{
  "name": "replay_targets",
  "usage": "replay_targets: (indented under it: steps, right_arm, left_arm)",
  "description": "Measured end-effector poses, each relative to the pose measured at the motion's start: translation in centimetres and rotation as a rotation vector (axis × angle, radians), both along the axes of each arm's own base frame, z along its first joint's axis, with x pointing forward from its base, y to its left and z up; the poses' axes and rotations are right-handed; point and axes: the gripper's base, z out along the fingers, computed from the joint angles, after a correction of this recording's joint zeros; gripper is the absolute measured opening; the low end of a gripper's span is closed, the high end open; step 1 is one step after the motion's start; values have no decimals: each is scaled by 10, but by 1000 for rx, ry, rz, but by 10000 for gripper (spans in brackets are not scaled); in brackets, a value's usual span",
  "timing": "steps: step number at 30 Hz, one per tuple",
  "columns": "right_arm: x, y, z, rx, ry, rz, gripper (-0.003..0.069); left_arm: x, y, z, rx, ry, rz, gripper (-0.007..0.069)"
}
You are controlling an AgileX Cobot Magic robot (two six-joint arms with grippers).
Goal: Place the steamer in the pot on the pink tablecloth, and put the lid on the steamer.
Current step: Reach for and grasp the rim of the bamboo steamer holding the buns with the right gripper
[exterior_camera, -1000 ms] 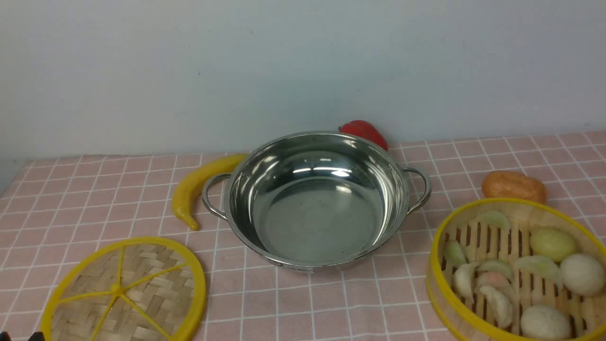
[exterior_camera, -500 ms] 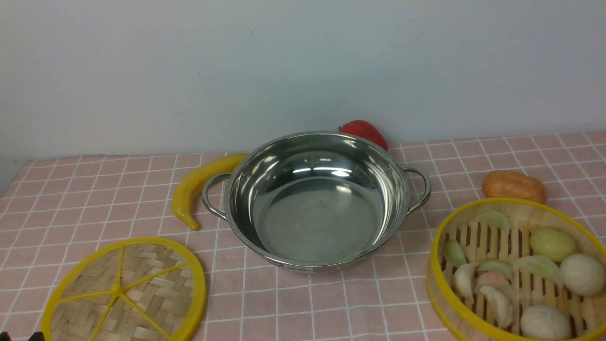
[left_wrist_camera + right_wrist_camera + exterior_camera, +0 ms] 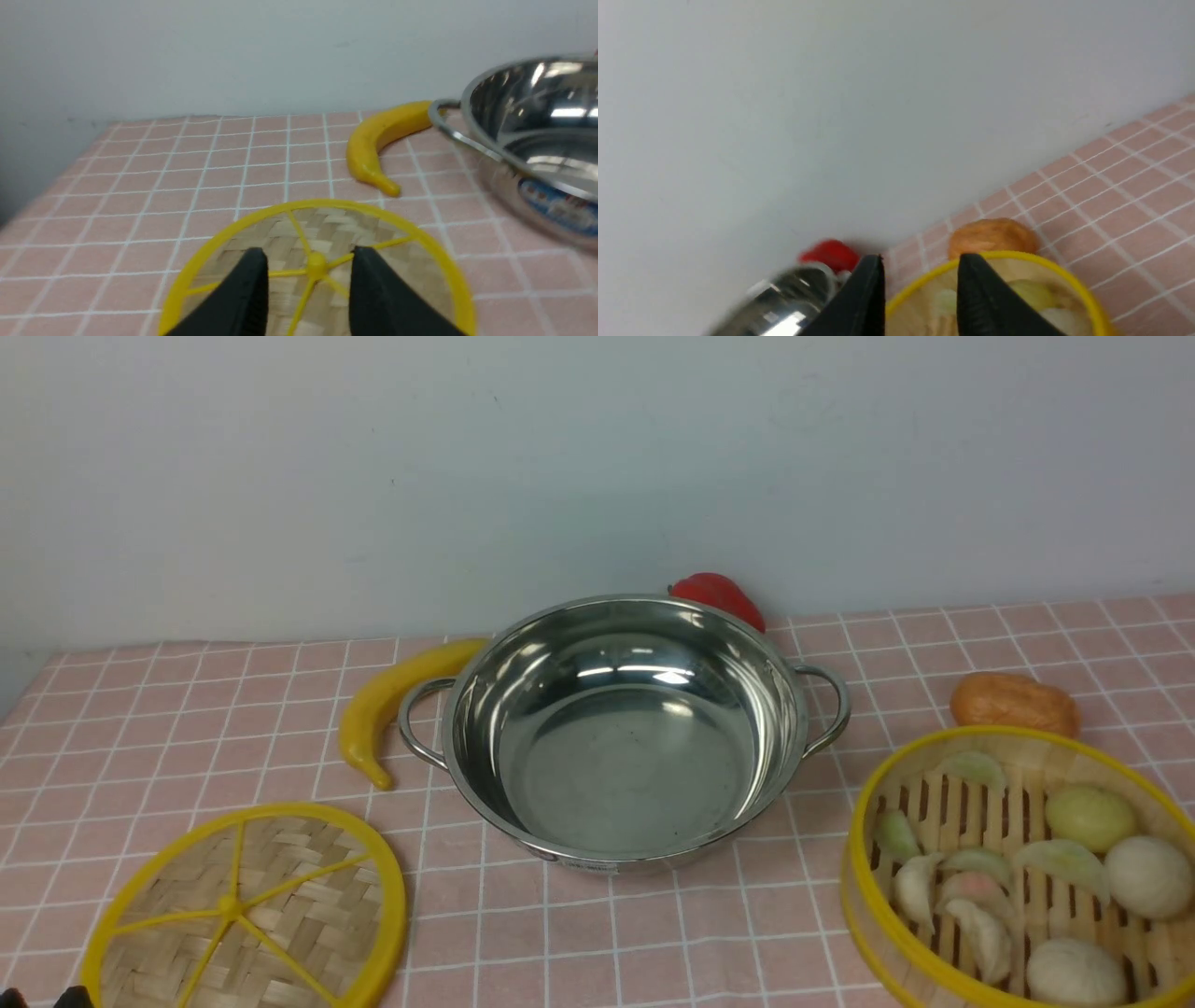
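The steel pot [image 3: 467,709] stands empty in the middle of the pink tablecloth [image 3: 653,933]. The steamer [image 3: 854,859], with dumplings and buns in it, sits on the cloth at the front right, apart from the pot. The lid [image 3: 247,910] lies flat at the front left. In the left wrist view my left gripper [image 3: 309,251] is open and empty above the lid [image 3: 327,224], its fingers either side of the hub. In the right wrist view my right gripper [image 3: 920,256] is open and empty in front of the far rim of the steamer [image 3: 1017,255]. Both grippers are almost wholly outside the front view.
A yellow banana [image 3: 383,705] lies against the pot's left handle. A red pepper [image 3: 719,593] sits behind the pot by the wall. An orange-brown bread roll [image 3: 1013,702] lies just behind the steamer. The wall runs close behind the cloth.
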Motion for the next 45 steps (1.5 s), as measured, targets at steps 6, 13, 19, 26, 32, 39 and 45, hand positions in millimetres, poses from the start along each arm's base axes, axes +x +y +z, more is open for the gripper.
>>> replay_targets:
  steps: [6, 13, 19, 26, 32, 39, 45]
  right_arm:
    - [0, -1, 3, 361, -30, 8, 240]
    - [0, -1, 4, 370, -42, 2, 240]
    - [-2, -10, 14, 503, -177, -58, 240]
    - [-39, -30, 103, 417, -750, -207, 240]
    - [-63, -7, 228, -174, -881, -188, 240]
    - [15, -4, 259, -405, -93, -74, 240]
    - [82, -3, 199, -519, 641, 156, 240]
  left_arm:
    - [1, -4, 10, -665, -113, 45, 243]
    - [2, -4, 15, -989, -163, 69, 243]
    - [1, 4, 23, -1156, -296, 120, 243]
    - [-22, 15, 112, -1107, -706, 26, 243]
    - [-73, 0, 227, -358, -1048, -89, 243]
    - [-62, 2, 262, -95, -769, 41, 243]
    - [-20, 23, 221, -207, -106, 309, 243]
